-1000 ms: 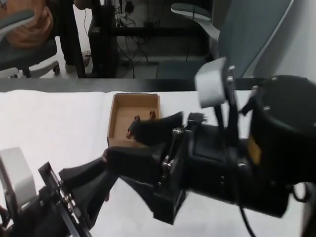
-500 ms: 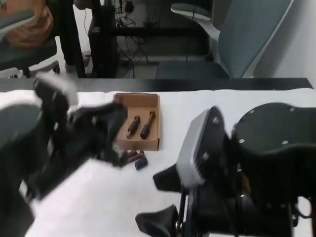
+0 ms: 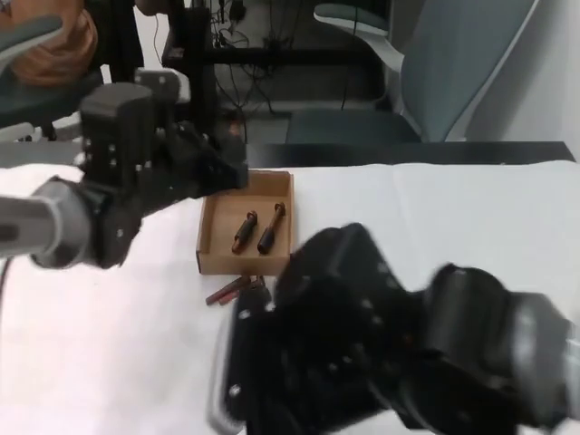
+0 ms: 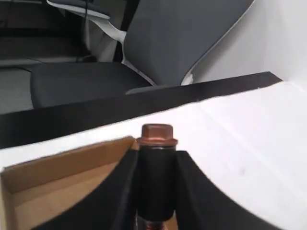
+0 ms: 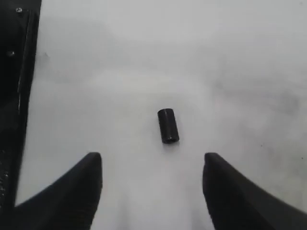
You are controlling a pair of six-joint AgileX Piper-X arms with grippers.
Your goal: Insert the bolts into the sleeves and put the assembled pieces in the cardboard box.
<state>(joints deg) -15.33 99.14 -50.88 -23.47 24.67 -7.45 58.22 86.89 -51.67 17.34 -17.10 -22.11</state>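
- Left hand (image 4: pixel 157 155): clamped on assembled piece (image 4: pixel 156 179), bolt head outermost, long axis pointing forward out of the grip, directly over the cardboard box (image 4: pixel 62 160).
- Right hand (image 5: pixel 152 165): spread wide, centred over a loose sleeve (image 5: pixel 168 125) on the worktop (image 5: pixel 240 72) outside the box.

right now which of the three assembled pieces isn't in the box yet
The assembled piece held in the left gripper, its copper bolt head sticking out; the other two lie inside the cardboard box.
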